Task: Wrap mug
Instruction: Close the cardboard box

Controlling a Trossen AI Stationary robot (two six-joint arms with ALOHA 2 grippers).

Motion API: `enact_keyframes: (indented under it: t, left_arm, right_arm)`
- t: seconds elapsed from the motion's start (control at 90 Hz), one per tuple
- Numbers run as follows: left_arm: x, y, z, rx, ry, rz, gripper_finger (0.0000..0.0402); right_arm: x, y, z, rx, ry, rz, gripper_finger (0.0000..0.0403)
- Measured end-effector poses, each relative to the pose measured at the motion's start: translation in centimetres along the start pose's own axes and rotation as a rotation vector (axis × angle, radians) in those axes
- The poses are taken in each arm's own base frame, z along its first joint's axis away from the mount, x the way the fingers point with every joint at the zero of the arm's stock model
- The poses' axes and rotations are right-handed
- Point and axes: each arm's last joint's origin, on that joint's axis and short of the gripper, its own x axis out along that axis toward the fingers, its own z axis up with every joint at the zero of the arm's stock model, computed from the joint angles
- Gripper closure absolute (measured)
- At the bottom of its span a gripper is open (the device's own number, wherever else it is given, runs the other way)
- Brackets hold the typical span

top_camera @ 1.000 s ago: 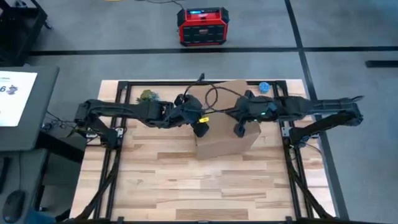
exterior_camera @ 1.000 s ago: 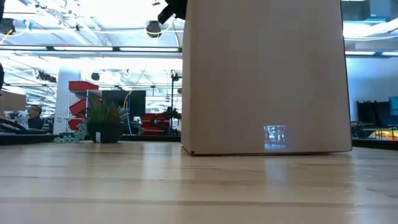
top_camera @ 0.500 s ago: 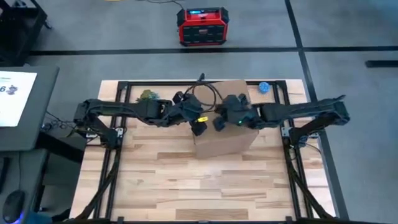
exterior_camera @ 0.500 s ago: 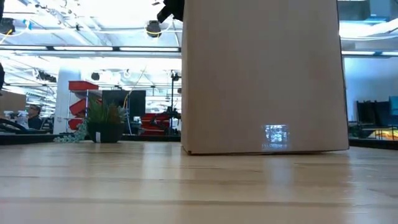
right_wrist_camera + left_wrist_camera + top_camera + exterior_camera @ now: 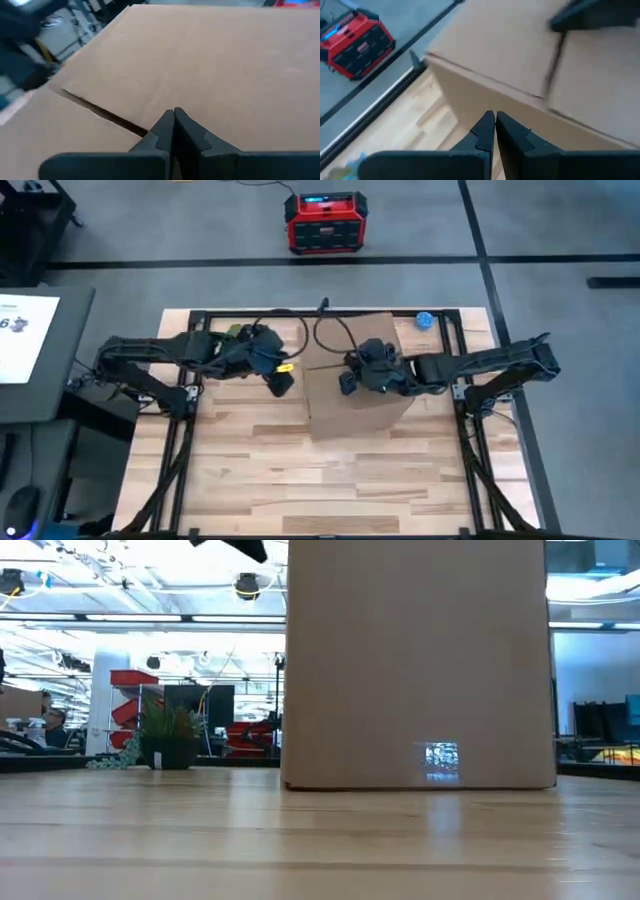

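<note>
Pressing its fingers together, the right gripper point(image 5: 347, 379) rests atop the cardboard box point(image 5: 362, 405).

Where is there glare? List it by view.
Low view: ceiling lights glare white behind the tall brown cardboard box; a small bright patch sits low on its face. High view: even light on the pale wooden table, no glare.

text: "6" | on: white sheet point(image 5: 25, 330) at table's left
</note>
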Motion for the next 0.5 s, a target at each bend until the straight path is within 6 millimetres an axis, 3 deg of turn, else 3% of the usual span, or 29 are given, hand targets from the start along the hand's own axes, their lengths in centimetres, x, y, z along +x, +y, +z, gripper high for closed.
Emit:
enact_keyframes:
  t: [0.222,0.5]
  left_arm:
    - [-0.2,-0.6,-0.3,0.007,0.002,-0.009,0.0402]
    - [0.0,-0.7,-0.2,0.011,-0.016,0.004,0.0402]
  right_arm:
    - [-1.2,1.0,-0.9,0.030,0.036,0.050,0.0403]
    - [-0.7,0.7,-0.6,0.058,-0.010,-0.016,0.0403]
